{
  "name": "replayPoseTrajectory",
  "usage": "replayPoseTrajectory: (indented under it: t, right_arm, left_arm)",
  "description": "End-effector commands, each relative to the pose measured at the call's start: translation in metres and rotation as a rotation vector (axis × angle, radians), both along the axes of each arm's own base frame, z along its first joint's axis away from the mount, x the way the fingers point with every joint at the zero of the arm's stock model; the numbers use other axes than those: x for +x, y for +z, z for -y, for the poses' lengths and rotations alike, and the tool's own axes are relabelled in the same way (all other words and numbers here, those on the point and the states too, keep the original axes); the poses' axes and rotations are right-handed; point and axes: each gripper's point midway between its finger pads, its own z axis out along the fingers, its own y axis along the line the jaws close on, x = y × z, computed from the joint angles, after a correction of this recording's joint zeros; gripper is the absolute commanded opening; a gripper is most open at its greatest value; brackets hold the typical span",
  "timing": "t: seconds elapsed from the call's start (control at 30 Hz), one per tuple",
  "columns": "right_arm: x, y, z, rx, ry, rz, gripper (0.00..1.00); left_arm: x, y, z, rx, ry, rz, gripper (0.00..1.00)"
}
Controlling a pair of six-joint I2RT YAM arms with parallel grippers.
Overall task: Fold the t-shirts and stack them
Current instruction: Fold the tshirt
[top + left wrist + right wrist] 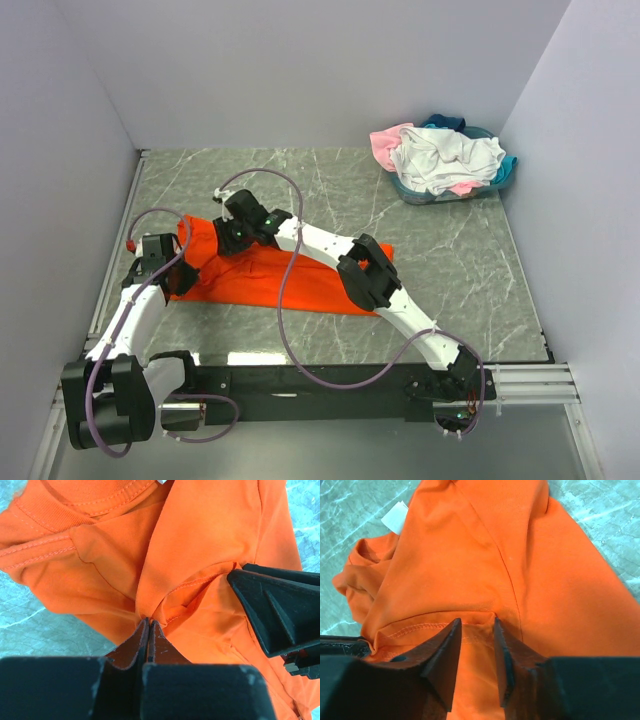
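Top external view: a teal basket (432, 198) sits in the far right corner of the marbled surface (450, 260). It is heaped with crumpled t-shirts: white ones (440, 160) on top, a pale pink one (385, 142) spilling over the left rim, and a bit of teal blue cloth (445, 122) at the back. The orange t-shirt (290, 285) lies apart from the basket on the near left part of the surface. It is partly folded into a long band, with one end bunched up towards the left.

In the right wrist view a small white tag (395, 517) shows at the neck of the orange t-shirt (485, 555). No writing on it can be read.

The left arm rises from its base at the near left corner, and the left gripper (172, 262) is at the shirt's left edge. In its wrist view the left gripper (148, 622) has its fingers pressed together, pinching a ridge of orange cloth (200, 540) near a stitched seam.

The right arm stretches diagonally across the shirt from the near right, and the right gripper (225, 235) is down on the bunched left end. Its fingers (454, 647) stand slightly apart over a stitched hem, with orange cloth filling the gap. They do not clamp it yet. The two grippers are close together: one black right finger (272, 610) shows just beside the left one's pinch.
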Motion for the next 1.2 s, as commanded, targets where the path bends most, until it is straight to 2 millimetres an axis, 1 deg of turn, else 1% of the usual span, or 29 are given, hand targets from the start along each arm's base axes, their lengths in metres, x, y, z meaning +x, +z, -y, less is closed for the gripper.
replayPoseTrajectory:
  t: [0.0,0.03,0.17,0.37,0.57,0.67,0.7,0.8,0.83,0.9,0.97,1.0,1.03,1.07,1.1,1.13,1.17]
  right_arm:
    - [0.002,0.012,-0.015,0.045,0.02,0.048,0.36]
    - [0.001,0.011,-0.016,0.047,0.025,0.049,0.33]
    - [0.002,0.011,-0.015,0.048,0.029,0.049,0.32]
    - [0.005,0.004,-0.012,0.026,0.015,0.058,0.39]
    - [0.005,-0.002,-0.011,0.013,0.016,0.059,0.37]
    - [0.004,-0.003,-0.011,0.014,0.023,0.055,0.31]
    - [0.002,-0.003,-0.012,0.016,0.027,0.055,0.24]
    - [0.0,0.001,-0.013,0.029,0.04,0.046,0.12]
    - [0.0,0.005,-0.015,0.041,0.043,0.044,0.06]
    - [-0.003,0.009,-0.017,0.054,0.052,0.038,0.0]
    - [-0.004,0.019,-0.018,0.07,0.06,0.045,0.0]
    - [-0.006,0.016,-0.016,0.065,0.065,0.041,0.0]
    - [-0.005,0.029,-0.016,0.086,0.065,0.058,0.0]
    - [-0.009,0.021,-0.011,0.069,0.067,0.047,0.0]
    - [-0.01,0.024,-0.009,0.073,0.068,0.053,0.0]
    - [-0.01,0.043,-0.009,0.106,0.072,0.078,0.0]
    - [-0.011,0.045,-0.007,0.107,0.074,0.086,0.0]
  left_arm:
    - [-0.002,0.002,-0.003,0.008,0.022,0.005,0.0]
    - [-0.002,0.002,-0.004,0.009,0.024,0.007,0.0]
    - [-0.002,0.002,-0.003,0.009,0.023,0.007,0.0]
    - [-0.002,0.002,-0.004,0.009,0.025,0.007,0.0]
    - [-0.002,0.002,-0.004,0.009,0.025,0.005,0.0]
    - [-0.002,0.001,-0.004,0.01,0.024,0.004,0.0]
    - [-0.002,0.001,-0.004,0.011,0.025,0.005,0.0]
    - [-0.003,-0.001,-0.005,0.013,0.031,-0.004,0.0]
    - [-0.003,-0.002,-0.005,0.015,0.032,-0.008,0.0]
    - [-0.003,-0.003,-0.006,0.018,0.038,-0.012,0.0]
    - [-0.004,-0.004,-0.007,0.022,0.043,-0.019,0.0]
    - [-0.005,-0.005,-0.008,0.024,0.047,-0.022,0.0]
    - [-0.005,-0.005,-0.009,0.025,0.052,-0.027,0.0]
    - [-0.006,-0.006,-0.011,0.033,0.061,-0.03,0.0]
    - [-0.008,-0.007,-0.012,0.036,0.071,-0.041,0.0]
    - [-0.009,-0.009,-0.014,0.04,0.082,-0.048,0.0]
    - [-0.01,-0.01,-0.015,0.04,0.096,-0.055,0.0]
